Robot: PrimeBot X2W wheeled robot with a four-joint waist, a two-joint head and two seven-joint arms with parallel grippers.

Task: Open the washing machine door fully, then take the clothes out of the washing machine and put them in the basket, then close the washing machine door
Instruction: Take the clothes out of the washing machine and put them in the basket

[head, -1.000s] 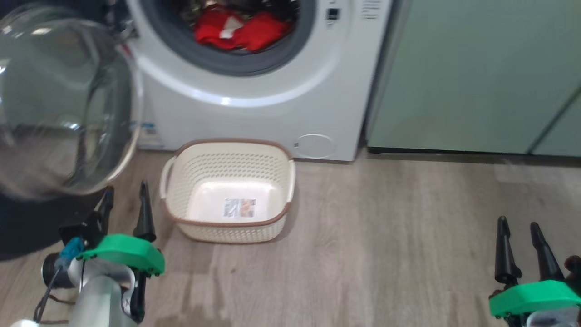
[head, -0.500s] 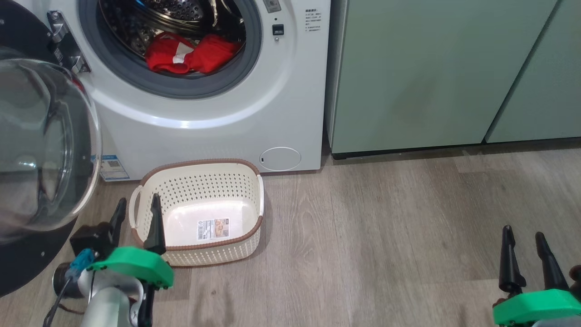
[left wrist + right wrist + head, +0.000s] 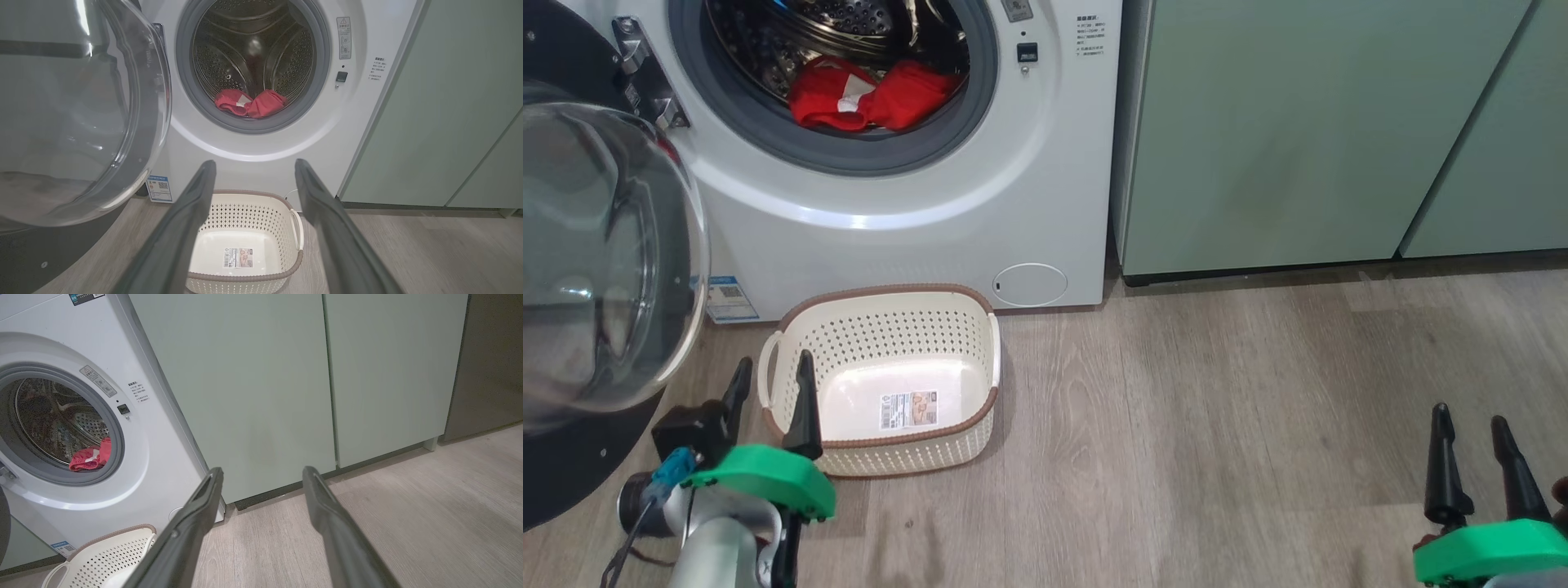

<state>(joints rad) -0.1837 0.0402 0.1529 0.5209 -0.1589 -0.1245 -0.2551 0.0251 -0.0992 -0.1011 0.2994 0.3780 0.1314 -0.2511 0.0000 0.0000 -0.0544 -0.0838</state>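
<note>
The white washing machine (image 3: 915, 237) fills the upper left of the head view. Its door (image 3: 596, 261) is swung wide open to the left, glass bowl bulging out. Red clothes (image 3: 870, 94) lie at the front of the steel drum, also visible in the left wrist view as clothes (image 3: 249, 103). The cream basket (image 3: 882, 380) sits on the floor before the machine, holding nothing. My left gripper (image 3: 772, 369) is open, low beside the basket's left handle. My right gripper (image 3: 1470, 420) is open at the lower right, far from the machine, holding nothing.
Pale green cabinets (image 3: 1323, 131) stand right of the machine. A wide stretch of grey wood floor (image 3: 1217, 425) lies between the basket and my right gripper. The open door overhangs the floor left of my left arm.
The head camera has shifted, so the machine and basket sit further left and lower than a second ago. Both grippers hold the same pose; nothing has been grasped.
</note>
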